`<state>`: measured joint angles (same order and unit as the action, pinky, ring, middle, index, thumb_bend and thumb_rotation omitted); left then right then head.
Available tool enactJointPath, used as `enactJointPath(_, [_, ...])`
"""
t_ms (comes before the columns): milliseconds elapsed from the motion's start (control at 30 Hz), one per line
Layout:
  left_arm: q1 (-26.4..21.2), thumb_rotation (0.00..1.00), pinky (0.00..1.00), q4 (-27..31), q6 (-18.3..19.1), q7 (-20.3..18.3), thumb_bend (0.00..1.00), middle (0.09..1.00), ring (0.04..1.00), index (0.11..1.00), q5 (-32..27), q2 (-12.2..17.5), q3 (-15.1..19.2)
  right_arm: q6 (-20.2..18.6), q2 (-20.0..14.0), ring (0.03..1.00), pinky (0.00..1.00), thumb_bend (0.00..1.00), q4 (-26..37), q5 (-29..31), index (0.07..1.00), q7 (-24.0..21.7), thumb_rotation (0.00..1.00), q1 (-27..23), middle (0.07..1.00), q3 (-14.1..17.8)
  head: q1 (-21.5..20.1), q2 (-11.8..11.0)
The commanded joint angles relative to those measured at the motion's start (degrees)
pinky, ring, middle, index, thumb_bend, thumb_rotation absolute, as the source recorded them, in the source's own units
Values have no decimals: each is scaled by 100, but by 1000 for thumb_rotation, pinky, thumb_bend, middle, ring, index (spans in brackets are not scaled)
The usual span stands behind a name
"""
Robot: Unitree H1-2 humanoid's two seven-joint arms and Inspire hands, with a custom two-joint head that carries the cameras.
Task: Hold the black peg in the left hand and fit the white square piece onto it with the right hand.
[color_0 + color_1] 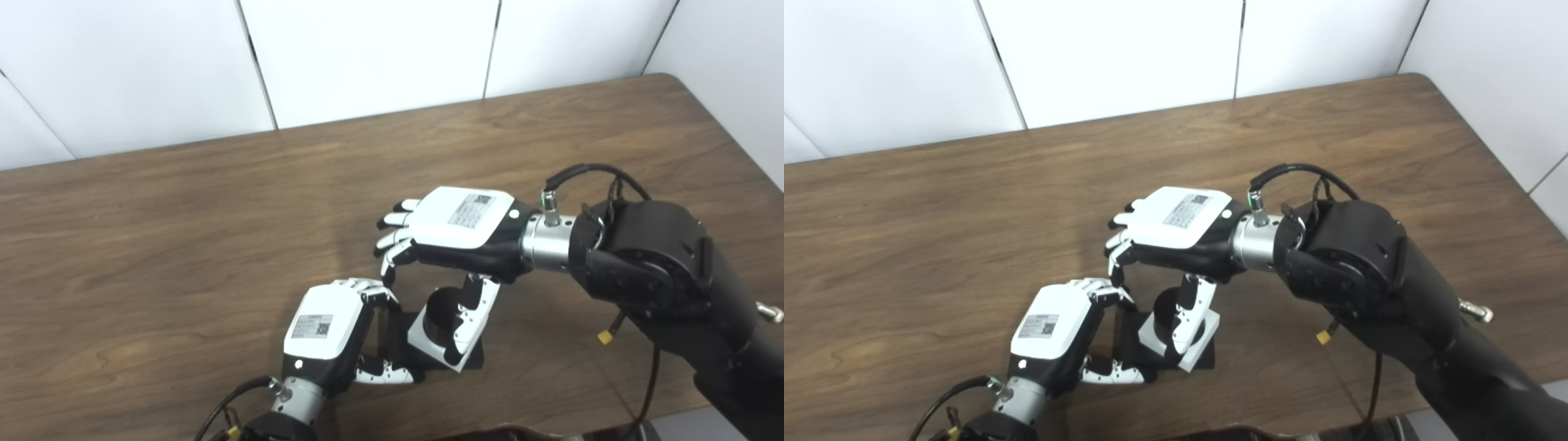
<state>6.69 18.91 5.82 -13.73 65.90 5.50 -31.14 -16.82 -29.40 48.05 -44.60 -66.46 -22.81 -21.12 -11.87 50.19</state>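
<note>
Near the front edge of the worktop, the left hand clamps the black peg's base. The white square piece already sits around the black peg, the right hand opening beside it; seating looks nearly done, release remains. Far and left, open worktop allows withdrawal.

A brown wood-grain table stands against white wall panels split by dark seams.
</note>
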Motion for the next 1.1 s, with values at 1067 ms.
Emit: enactJointPath(1067, [-178,385,754,-230,365,-778,777,779,791,691,852,121,216,-153,-251,1000,1000,1000,167,-209,872,-213,555,-121,986,281,125,-141])
